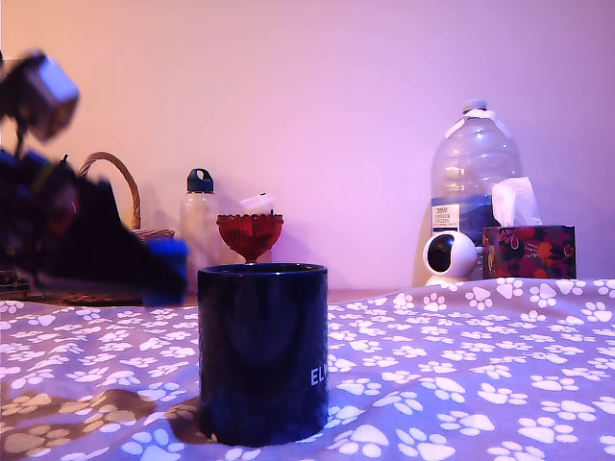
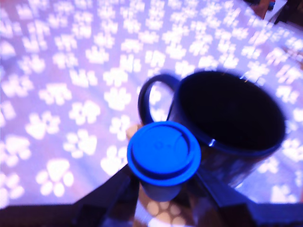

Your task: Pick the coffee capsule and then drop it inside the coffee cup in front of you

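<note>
While the cup (image 1: 262,351) stands empty at lower centre of the exterior view, the gripper (image 2: 163,189) is clamped on the capsule (image 2: 164,152), held just beside the cup's rim in mid-frame, above the cloth (image 2: 61,90); picking looks done, carrying over and dropping remain

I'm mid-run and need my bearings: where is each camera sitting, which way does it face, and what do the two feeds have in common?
Exterior view: low, near cloth level, facing the wall across the coffee cup; the blurred arm comes in from this view's left, its hand carrying the coffee capsule.
Wrist view: on the arm, looking steeply down on the paw-print cloth; both dark fingers show, closed on the capsule beside the cup's open mouth.
Shared: cup, capsule, hand and cloth. Only the exterior view shows the red goblet, bottles and basket.
</note>
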{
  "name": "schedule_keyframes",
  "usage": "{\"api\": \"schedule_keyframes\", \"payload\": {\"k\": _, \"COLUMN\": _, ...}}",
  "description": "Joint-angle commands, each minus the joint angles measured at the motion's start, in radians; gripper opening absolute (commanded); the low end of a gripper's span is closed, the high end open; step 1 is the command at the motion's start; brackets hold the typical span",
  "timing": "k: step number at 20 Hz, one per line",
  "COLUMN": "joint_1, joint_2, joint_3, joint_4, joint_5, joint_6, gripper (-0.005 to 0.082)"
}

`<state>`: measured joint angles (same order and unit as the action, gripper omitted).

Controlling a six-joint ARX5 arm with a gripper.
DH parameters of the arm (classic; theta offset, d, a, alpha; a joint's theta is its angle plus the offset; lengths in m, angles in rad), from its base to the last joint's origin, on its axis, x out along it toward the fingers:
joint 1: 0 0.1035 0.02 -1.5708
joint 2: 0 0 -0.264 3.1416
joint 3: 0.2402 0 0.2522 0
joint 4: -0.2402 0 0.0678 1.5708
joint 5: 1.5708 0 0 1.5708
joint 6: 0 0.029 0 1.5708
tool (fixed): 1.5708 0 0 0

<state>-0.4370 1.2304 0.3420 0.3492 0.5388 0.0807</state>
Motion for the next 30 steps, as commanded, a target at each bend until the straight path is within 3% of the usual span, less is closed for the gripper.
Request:
{"api": "schedule_keyframes", "payload": {"k": 1, "joint_1": -0.002, "joint_2": -0.061, "joint_3": 0.001, "joint_4": -0.033, "joint_5": 0.003, "joint_6": -0.004, "gripper": 0.0154}}
{"api": "schedule_keyframes", "payload": {"k": 9, "joint_1": -0.006, "joint_2": -0.22, "joint_3": 0.001, "joint_4": -0.118, "joint_5": 0.005, "joint_6": -0.003, "gripper": 0.0154}}
{"api": "schedule_keyframes", "payload": {"k": 14, "joint_1": -0.056, "joint_2": -0.243, "joint_3": 0.029, "joint_4": -0.155, "joint_5": 0.0, "joint_6": -0.021, "gripper": 0.0154}}
{"api": "schedule_keyframes", "payload": {"k": 18, "joint_1": -0.133, "joint_2": -0.242, "joint_3": 0.113, "joint_4": -0.249, "joint_5": -0.072, "joint_6": -0.019, "gripper": 0.0154}}
{"api": "schedule_keyframes", "payload": {"k": 21, "joint_1": -0.186, "joint_2": -0.221, "joint_3": 0.185, "joint_4": -0.376, "joint_5": -0.146, "joint_6": 0.015, "gripper": 0.0154}}
{"api": "schedule_keyframes", "payload": {"k": 24, "joint_1": -0.236, "joint_2": -0.158, "joint_3": 0.248, "joint_4": -0.442, "joint_5": -0.188, "joint_6": 0.033, "gripper": 0.0154}}
{"api": "schedule_keyframes", "payload": {"k": 30, "joint_1": -0.278, "joint_2": -0.018, "joint_3": 0.354, "joint_4": -0.52, "joint_5": -0.272, "joint_6": 0.034, "gripper": 0.0154}}
